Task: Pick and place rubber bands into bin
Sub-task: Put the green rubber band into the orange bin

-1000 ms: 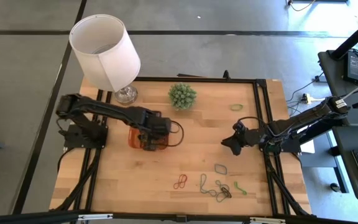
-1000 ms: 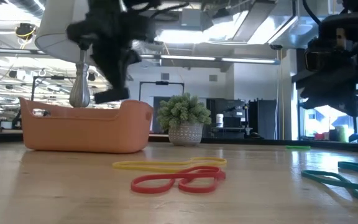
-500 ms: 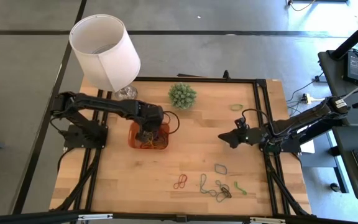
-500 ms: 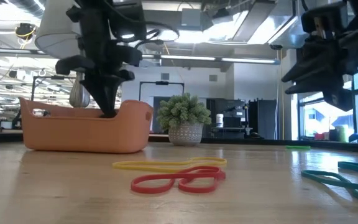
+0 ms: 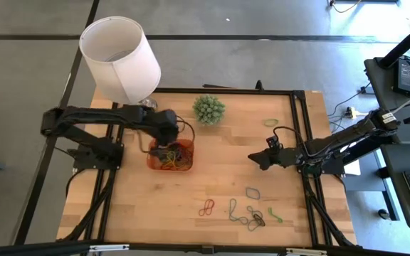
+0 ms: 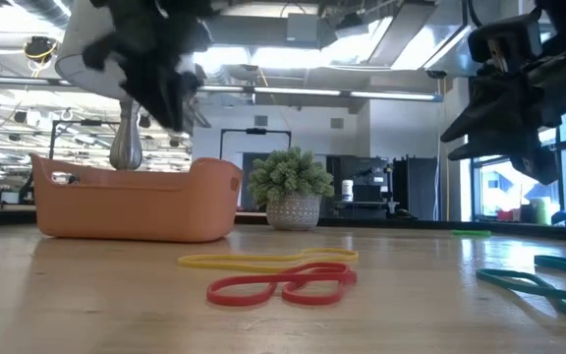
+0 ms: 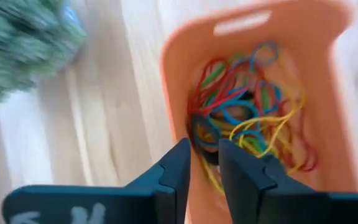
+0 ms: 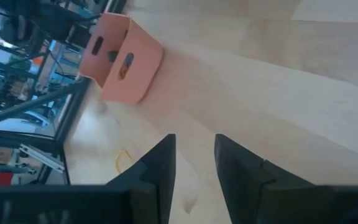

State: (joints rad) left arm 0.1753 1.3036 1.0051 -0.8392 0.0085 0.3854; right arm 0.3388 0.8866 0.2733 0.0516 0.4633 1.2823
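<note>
I'm seeing the left gripper (image 5: 164, 144) hovering over the bin (image 5: 184, 167), at 9 o'clock from table centre, fingers narrowly parted, empty. Rubber bands (image 7: 247, 127) lying inside. Right gripper (image 5: 256, 160) idling at 3 o'clock, fingers parted, empty.

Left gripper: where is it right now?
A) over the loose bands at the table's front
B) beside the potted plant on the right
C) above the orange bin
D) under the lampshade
C: the left gripper hangs over the bin, which holds tangled rubber bands.
</note>
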